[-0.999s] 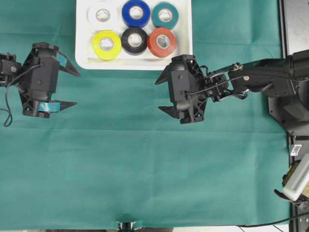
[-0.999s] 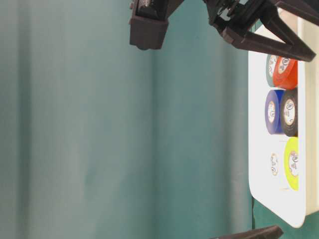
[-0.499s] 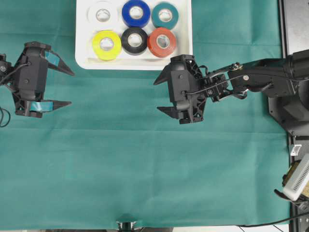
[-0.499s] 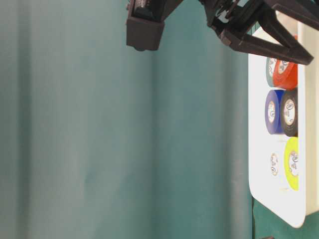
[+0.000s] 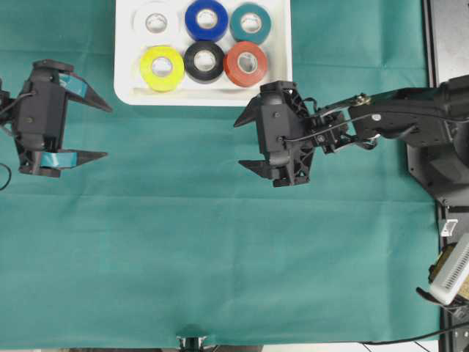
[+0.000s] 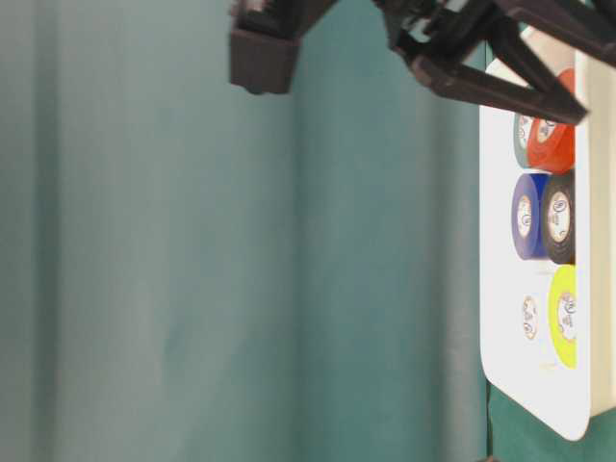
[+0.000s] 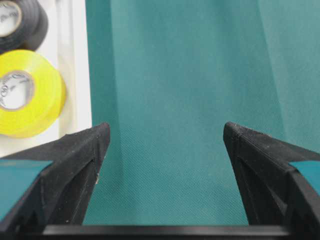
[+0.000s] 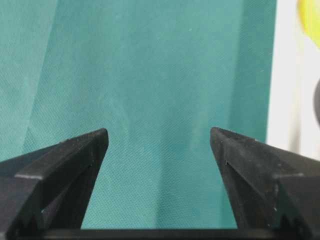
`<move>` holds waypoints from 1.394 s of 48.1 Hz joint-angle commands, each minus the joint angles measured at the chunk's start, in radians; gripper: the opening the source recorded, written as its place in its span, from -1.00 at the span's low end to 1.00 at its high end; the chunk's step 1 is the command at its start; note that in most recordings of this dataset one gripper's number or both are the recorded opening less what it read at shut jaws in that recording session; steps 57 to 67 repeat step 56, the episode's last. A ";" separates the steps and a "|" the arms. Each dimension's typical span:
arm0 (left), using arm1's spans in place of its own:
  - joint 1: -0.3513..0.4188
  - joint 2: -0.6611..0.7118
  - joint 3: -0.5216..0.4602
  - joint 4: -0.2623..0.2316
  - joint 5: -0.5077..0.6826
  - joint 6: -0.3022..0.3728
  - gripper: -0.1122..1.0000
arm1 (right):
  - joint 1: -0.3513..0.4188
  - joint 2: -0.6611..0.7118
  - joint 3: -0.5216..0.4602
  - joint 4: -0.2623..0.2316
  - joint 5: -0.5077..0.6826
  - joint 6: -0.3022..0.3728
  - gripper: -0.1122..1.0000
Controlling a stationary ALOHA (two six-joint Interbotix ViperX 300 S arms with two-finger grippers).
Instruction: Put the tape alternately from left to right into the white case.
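The white case [image 5: 124, 94] lies at the top of the green cloth with six rolls of tape in two rows. At the back are white [image 5: 155, 23], blue [image 5: 207, 20] and teal [image 5: 250, 23]. In front are yellow [image 5: 162, 68], black [image 5: 204, 61] and orange-red [image 5: 246, 64]. My left gripper [image 5: 108, 132] hangs open and empty left of the case's front corner; its wrist view shows the yellow roll [image 7: 30, 92] beside one finger. My right gripper [image 5: 238, 144] stands open and empty just below the case's front edge, over bare cloth [image 8: 159, 135].
A green cloth [image 5: 220, 257] covers the table. A black frame [image 5: 447, 37] runs down the right edge, with the right arm's base and a small white device [image 5: 451, 271] beside it. The case [image 6: 534, 404] sits at the right of the table-level view.
My left gripper has drawn back to the left, away from the case, and left the table-level view. The right gripper has barely shifted. Both stay open.
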 commanded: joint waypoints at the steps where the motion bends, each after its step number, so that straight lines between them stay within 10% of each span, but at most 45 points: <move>1: -0.003 -0.046 0.003 -0.002 -0.008 0.002 0.91 | 0.003 -0.048 -0.002 0.002 0.012 0.000 0.76; 67: 0.035 -0.634 0.288 -0.003 0.014 -0.083 0.91 | -0.018 -0.282 0.144 0.011 -0.052 0.041 0.76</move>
